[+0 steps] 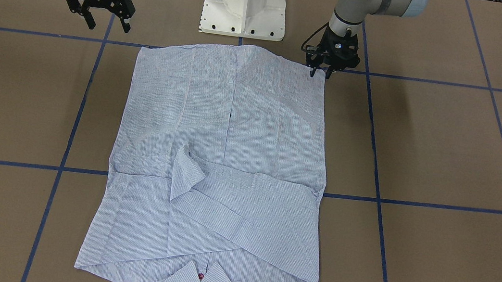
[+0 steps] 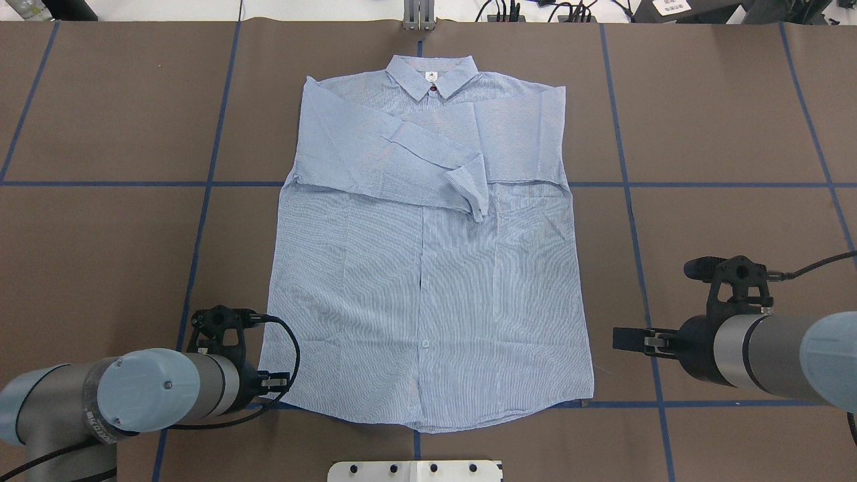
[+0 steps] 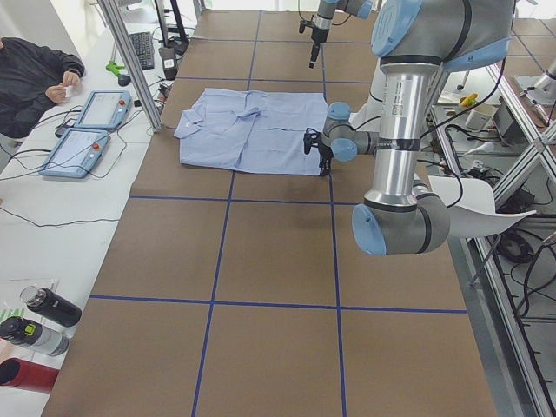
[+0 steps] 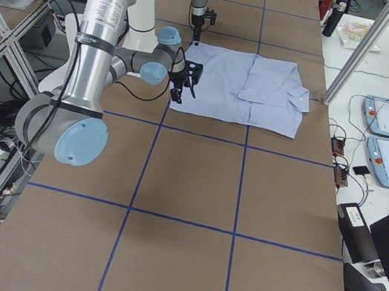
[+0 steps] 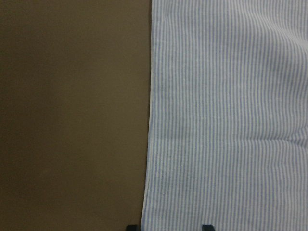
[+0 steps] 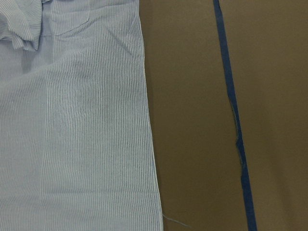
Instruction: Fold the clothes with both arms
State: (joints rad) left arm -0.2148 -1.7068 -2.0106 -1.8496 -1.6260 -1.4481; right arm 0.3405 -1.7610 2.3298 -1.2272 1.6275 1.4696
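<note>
L gripper (image 1: 320, 74) at shirt (image 1: 253, 126) corner, R gripper (image 1: 109, 25) clear, both released; pedestal (image 1: 244, 9) nr hem.

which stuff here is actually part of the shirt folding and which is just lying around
Part of the job:
- light blue striped button-up shirt
- black two-finger left gripper, by the hem corner
- black two-finger right gripper

Just lying about:
- white base pedestal
- grey-blue tablet pendants
- dark bottles
</note>
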